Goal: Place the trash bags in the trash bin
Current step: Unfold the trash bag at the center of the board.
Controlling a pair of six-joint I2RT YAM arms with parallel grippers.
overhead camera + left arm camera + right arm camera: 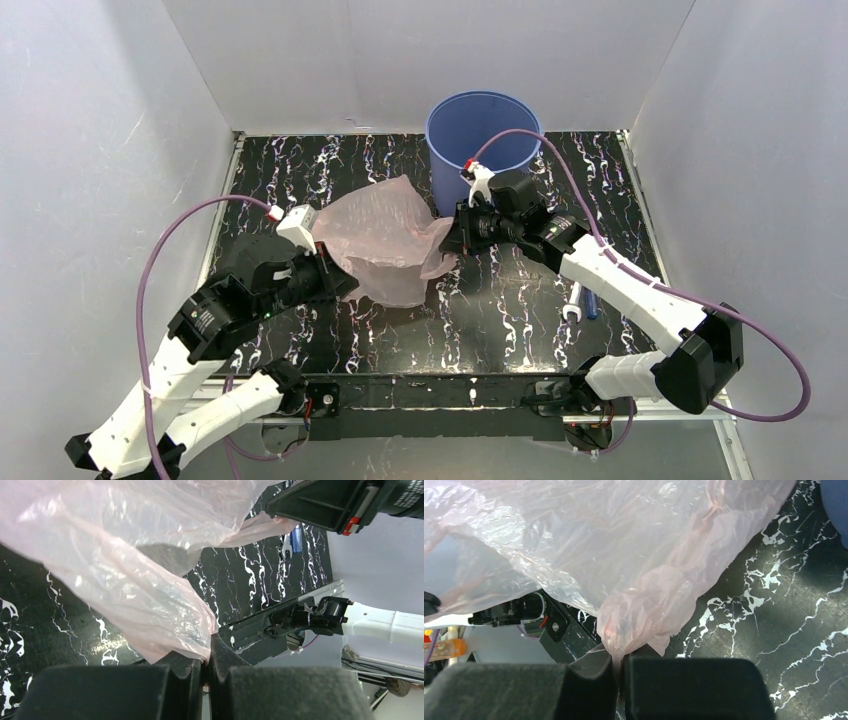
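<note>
The pink bag (385,245) is hanging stretched between both claws, well above the worktop (520,300), with its long axis running left to right. The left claw (340,278) is pinching one bunched corner tight. The right claw (448,243) is gripping the opposite corner, its jaws nearly closed on the film. The blue bin (450,170) is standing at the back, just behind the right claw and well apart from the left, so the right arm is nearer. The carry is probably going backward and rightward.

White panel walls (100,150) on three sides, black marbled tabletop (500,320) with white veins
</note>
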